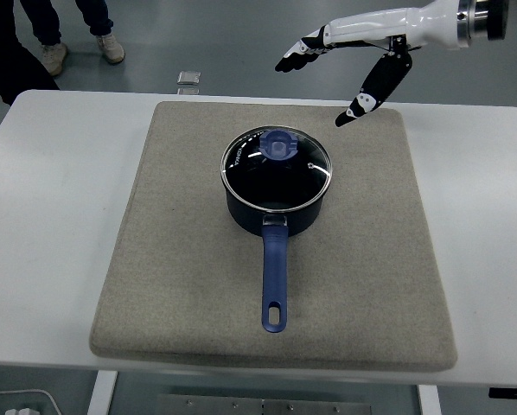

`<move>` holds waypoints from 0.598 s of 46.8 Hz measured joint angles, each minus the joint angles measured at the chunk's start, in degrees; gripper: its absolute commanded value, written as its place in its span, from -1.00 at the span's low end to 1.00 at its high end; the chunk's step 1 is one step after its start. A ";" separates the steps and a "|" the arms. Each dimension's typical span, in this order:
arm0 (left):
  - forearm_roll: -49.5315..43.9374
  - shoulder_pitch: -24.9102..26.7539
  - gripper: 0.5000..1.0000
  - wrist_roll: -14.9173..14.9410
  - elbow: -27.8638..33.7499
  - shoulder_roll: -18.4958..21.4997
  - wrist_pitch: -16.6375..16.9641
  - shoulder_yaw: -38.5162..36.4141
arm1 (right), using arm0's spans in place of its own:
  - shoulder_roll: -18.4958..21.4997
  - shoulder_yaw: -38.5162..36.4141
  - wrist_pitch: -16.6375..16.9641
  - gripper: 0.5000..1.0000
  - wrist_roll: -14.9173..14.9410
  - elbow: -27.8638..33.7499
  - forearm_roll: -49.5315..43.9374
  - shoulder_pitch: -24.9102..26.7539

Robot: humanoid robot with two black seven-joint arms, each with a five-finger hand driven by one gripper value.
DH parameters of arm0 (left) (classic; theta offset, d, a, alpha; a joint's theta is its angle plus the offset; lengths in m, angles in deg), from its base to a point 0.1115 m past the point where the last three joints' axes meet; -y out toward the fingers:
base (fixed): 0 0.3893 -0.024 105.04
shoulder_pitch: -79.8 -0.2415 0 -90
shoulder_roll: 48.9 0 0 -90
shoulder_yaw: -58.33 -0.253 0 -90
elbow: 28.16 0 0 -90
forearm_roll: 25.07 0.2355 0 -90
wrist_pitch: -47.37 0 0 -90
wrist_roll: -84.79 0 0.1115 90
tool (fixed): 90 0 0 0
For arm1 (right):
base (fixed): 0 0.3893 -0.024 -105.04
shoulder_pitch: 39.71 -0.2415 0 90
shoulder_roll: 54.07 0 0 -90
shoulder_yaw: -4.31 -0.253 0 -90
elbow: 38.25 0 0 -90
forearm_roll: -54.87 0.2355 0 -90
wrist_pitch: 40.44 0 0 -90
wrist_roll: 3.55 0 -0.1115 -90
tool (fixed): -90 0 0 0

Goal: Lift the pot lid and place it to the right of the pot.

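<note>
Dark blue pot (pixel 276 207), blue-knobbed glass lid (pixel 277 167), beige mat (pixel 172 251), white table (pixel 51 216).
</note>
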 measured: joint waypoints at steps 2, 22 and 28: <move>0.00 0.01 1.00 0.00 0.01 0.00 0.00 0.00 | 0.16 0.01 -0.80 0.69 0.00 0.01 0.00 0.68; 0.00 0.01 1.00 -0.01 -0.01 0.00 0.00 0.00 | 2.20 0.06 -4.49 0.69 0.00 1.04 0.20 3.62; 0.00 0.00 1.00 -0.01 -0.05 0.00 0.00 0.00 | 2.20 0.33 -5.20 0.69 0.00 1.13 0.85 3.62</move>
